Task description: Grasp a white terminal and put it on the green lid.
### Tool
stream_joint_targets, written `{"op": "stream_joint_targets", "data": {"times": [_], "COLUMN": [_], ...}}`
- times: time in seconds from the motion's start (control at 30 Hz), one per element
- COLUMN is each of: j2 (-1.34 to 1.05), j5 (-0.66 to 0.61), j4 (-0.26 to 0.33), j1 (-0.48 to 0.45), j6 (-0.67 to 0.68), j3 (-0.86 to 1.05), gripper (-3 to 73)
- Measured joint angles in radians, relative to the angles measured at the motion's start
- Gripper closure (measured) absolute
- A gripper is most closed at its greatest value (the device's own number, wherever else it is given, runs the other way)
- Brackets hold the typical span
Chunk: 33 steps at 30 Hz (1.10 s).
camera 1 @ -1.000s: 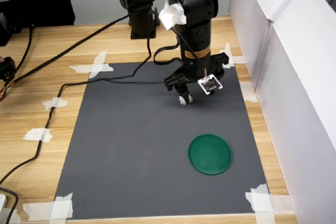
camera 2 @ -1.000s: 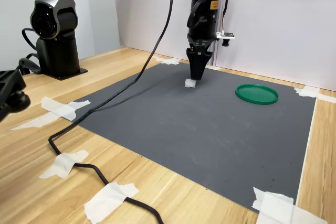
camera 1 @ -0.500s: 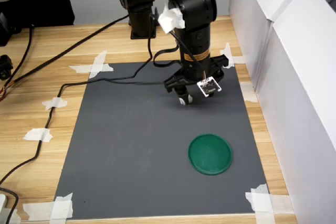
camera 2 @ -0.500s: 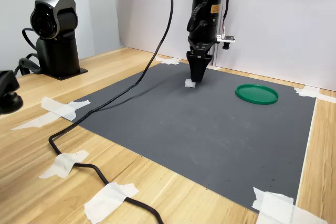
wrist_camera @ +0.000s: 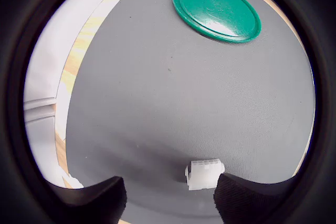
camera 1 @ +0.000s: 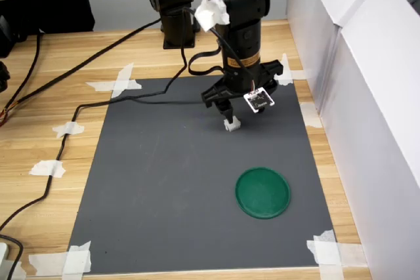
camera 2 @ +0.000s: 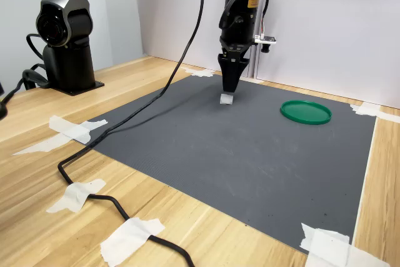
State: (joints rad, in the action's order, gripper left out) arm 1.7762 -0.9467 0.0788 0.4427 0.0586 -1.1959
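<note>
White terminal (camera 1: 230,123) still on mat, claw (camera 1: 230,115) open.

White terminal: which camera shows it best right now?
The wrist view: the white terminal fills more of the picture there, its ribbed top visible beside one gripper finger. In both exterior views it is only a tiny white speck under the gripper, on the grey mat.

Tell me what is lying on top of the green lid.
Nothing: the green lid is bare across its whole face. The white terminal is by the claw, apart from it.
</note>
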Motion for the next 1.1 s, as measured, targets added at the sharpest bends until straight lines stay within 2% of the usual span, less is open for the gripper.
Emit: {"op": "stream_joint_targets", "data": {"times": [0.37, 0.7, 1.1], "j2": [-0.05, -0.04, 0.032], "j5": [-0.005, 0.022, 0.049], "j4": [-0.033, 0.002, 0.005], "j1": [-0.097, -0.099, -0.099], "j6": [0.0, 0.044, 0.052], "j3": [0.032, 0.033, 0.036], "gripper": [-0.6, -0.6, -0.6]}}
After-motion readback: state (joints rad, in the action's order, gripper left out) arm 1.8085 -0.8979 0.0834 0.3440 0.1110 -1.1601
